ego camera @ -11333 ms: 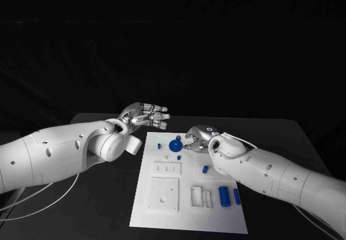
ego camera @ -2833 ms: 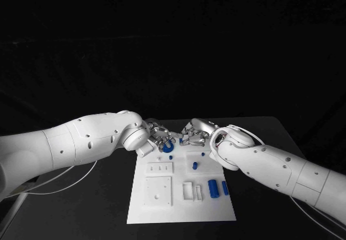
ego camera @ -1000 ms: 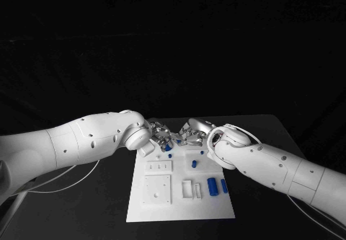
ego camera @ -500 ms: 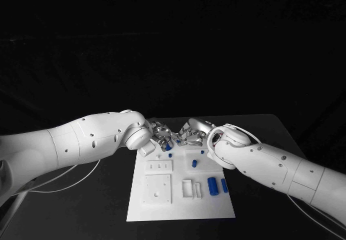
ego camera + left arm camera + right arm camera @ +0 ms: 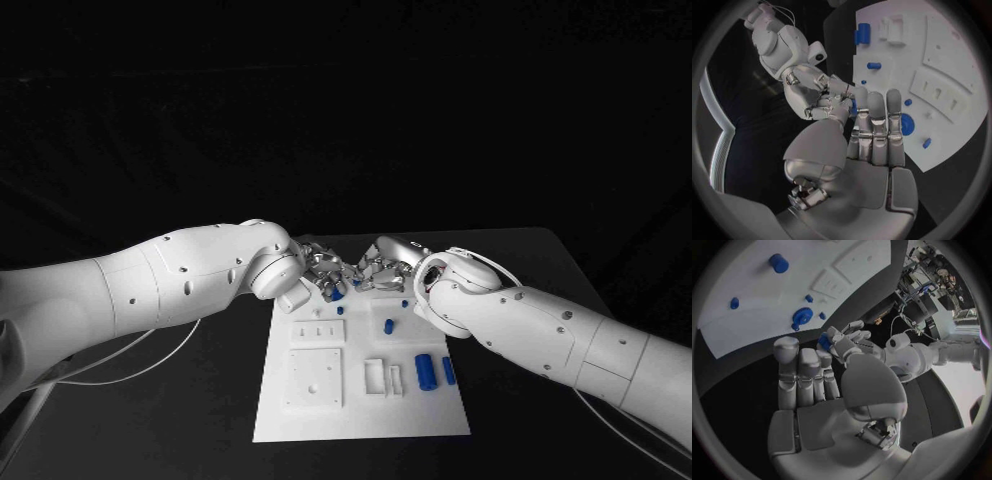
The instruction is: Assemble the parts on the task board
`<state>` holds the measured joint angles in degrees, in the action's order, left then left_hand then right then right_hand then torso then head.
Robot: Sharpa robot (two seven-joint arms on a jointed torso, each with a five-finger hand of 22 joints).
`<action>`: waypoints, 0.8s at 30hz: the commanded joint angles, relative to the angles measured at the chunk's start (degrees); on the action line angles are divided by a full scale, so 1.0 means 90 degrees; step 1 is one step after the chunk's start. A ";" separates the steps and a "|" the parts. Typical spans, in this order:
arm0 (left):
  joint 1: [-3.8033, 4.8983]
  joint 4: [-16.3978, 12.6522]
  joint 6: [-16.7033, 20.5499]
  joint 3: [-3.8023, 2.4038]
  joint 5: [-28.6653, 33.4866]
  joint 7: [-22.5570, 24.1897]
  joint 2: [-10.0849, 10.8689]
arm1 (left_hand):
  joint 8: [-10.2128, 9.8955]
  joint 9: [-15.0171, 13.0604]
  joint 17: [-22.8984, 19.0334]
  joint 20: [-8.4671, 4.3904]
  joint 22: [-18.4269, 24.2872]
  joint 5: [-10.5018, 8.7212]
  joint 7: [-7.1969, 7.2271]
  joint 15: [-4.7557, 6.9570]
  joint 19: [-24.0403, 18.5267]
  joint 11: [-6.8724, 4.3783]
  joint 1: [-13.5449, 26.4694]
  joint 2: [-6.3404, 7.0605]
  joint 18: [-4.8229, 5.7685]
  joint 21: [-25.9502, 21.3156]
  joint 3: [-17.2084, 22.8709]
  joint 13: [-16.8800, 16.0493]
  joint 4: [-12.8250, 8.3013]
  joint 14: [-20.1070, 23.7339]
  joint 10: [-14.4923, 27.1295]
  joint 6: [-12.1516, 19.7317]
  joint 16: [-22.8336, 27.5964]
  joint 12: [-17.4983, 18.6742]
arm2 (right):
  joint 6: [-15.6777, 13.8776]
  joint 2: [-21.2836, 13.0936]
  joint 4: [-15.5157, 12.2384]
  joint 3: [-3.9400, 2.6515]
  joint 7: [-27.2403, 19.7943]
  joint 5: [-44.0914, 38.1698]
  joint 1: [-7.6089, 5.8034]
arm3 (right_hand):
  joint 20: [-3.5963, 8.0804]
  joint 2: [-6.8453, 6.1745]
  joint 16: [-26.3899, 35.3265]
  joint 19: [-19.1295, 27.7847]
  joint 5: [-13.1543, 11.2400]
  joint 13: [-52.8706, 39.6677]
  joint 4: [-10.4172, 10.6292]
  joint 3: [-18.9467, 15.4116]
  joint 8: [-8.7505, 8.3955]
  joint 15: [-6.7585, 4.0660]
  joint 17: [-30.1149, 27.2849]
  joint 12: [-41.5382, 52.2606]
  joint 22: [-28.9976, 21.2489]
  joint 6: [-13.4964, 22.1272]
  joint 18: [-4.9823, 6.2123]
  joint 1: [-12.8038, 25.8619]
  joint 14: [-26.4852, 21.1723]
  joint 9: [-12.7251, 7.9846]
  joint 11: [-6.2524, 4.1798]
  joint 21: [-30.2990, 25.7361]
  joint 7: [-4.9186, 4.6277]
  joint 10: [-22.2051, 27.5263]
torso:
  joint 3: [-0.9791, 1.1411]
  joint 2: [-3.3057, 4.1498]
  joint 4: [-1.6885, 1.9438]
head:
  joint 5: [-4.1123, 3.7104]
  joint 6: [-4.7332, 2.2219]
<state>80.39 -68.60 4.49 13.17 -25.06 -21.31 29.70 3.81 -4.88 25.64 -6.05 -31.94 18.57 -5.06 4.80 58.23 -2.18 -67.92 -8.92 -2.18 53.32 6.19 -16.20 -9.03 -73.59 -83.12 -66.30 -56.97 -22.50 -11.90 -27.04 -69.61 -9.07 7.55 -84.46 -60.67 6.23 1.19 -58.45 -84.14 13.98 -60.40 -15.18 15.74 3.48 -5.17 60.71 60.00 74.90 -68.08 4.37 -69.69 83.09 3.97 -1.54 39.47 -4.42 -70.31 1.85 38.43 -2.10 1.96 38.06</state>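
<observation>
Black counter [image 5: 216, 420] under a dark, featureless background. On it, the white task board [image 5: 361, 415], lying lengthwise away from the robot.

Over the board's far end, two white arms coming in from either side. Left hand [image 5: 320, 268] and right hand [image 5: 378, 268] brought close together just above that far edge, fingertips almost meeting. Between them, a small blue part [image 5: 853, 106], seen again in the right wrist view at the tips of the left hand's curled fingers. Impossible to tell which hand actually grips it: each wrist view has its own hand's fingers lying fairly straight and side by side, and the other hand's fingers bent in toward the blue part. Grip unclear for both.

On the board's near half, toward the left edge, a raised white square block [image 5: 317, 378]. Toward the right edge at about the same level, a thick blue cylinder [image 5: 426, 372] lying flat, with a slimmer blue rod [image 5: 449, 372] just beside it on the outer side. At the far end, right under the hands, a blue gear [image 5: 906, 123] flat on the board. Near the board's middle, a short blue peg [image 5: 387, 325], apart from the rest. Left of that, nearer the gear, a tiny blue pin [image 5: 340, 310] by a white slotted block.
</observation>
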 commanded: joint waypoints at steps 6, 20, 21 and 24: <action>-0.0009 -0.0028 0.0078 -0.0002 -0.0007 0.0099 -0.0009 | 0.0013 -0.0802 0.0057 -0.0062 0.0017 0.0002 0.0456 0.0072 0.0052 -0.0036 0.0197 0.0067 0.0052 0.0003 0.0191 -0.0077 -0.0184 -0.0101 -0.0313 -0.0837 -0.0038 0.0223 | 0.0060 0.0033 -0.0004 -0.0002 -0.0064 0.0019 0.0001 | 0.0032 0.0040 0.0024 -0.0180 0.0029 0.0013 0.0035 -0.0008 0.0013 -0.0022 -0.0010 -0.0042 0.0518 -0.0206 -0.0022 0.0010 0.0005 0.0006 -0.0035 -0.0035 0.0104 0.0014 | 0.0001 0.0004 0.0000 | -0.0006 0.0004; -0.0038 -0.0037 0.0160 -0.0003 -0.0129 0.0148 0.0001 | 0.0002 -0.1569 0.0467 -0.0137 -0.0099 0.0277 0.0592 0.0148 0.0089 -0.0132 0.0267 0.0240 0.0088 0.0193 0.0213 -0.0497 -0.0187 -0.0245 -0.0387 -0.1156 -0.0346 -0.0227 | 0.0047 0.0044 0.0030 -0.0002 -0.0088 0.0037 0.0005 | 0.0021 0.0025 0.0059 -0.0172 0.0030 0.0049 0.0036 0.0018 0.0010 -0.0009 -0.0038 -0.0084 0.0511 -0.0107 -0.0013 0.0026 -0.0002 -0.0006 -0.0017 -0.0080 0.0076 0.0059 | 0.0003 0.0002 -0.0004 | -0.0008 0.0017; -0.0041 -0.0036 0.0164 -0.0003 -0.0141 0.0150 0.0001 | 0.0000 -0.1600 0.0492 -0.0142 -0.0107 0.0281 0.0600 0.0154 0.0091 -0.0140 0.0273 0.0247 0.0089 0.0208 0.0213 -0.0521 -0.0187 -0.0260 -0.0387 -0.1179 -0.0358 -0.0282 | 0.0043 0.0045 0.0032 -0.0002 -0.0090 0.0040 0.0006 | 0.0018 0.0021 0.0066 -0.0169 0.0027 0.0060 0.0037 0.0026 0.0011 -0.0006 -0.0043 -0.0096 0.0508 -0.0081 -0.0009 0.0032 -0.0003 -0.0008 -0.0013 -0.0093 0.0069 0.0069 | 0.0004 0.0003 -0.0005 | -0.0010 0.0018; -0.0048 -0.0033 0.0182 -0.0003 -0.0165 0.0157 0.0003 | 0.0003 -0.1641 0.0532 -0.0150 -0.0120 0.0295 0.0619 0.0160 0.0101 -0.0154 0.0276 0.0264 0.0091 0.0232 0.0209 -0.0558 -0.0195 -0.0293 -0.0391 -0.1229 -0.0396 -0.0368 | 0.0015 0.0044 0.0037 -0.0002 -0.0095 0.0050 0.0007 | 0.0013 0.0006 0.0074 -0.0167 0.0024 0.0070 0.0040 0.0029 0.0011 -0.0002 -0.0049 -0.0104 0.0506 -0.0034 -0.0005 0.0045 -0.0005 -0.0012 -0.0006 -0.0107 0.0058 0.0080 | 0.0003 0.0005 -0.0004 | -0.0018 0.0020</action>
<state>80.02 -68.77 5.59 13.16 -25.70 -20.89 29.79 3.47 -9.49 30.51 -6.99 -33.01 21.02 -5.62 6.38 59.19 -3.10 -65.41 -7.06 -2.19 55.17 7.83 -21.24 -10.67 -75.91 -84.26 -66.94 -60.34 -25.81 -11.85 -26.82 -69.21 -9.06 7.41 -84.36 -60.61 6.22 0.78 -58.00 -84.14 13.98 -59.75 -14.94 15.97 3.46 -5.17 60.24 59.15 74.90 -68.09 4.37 -69.32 83.08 3.91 -1.65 38.59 -4.42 -69.79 1.88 38.45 -2.13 1.85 38.23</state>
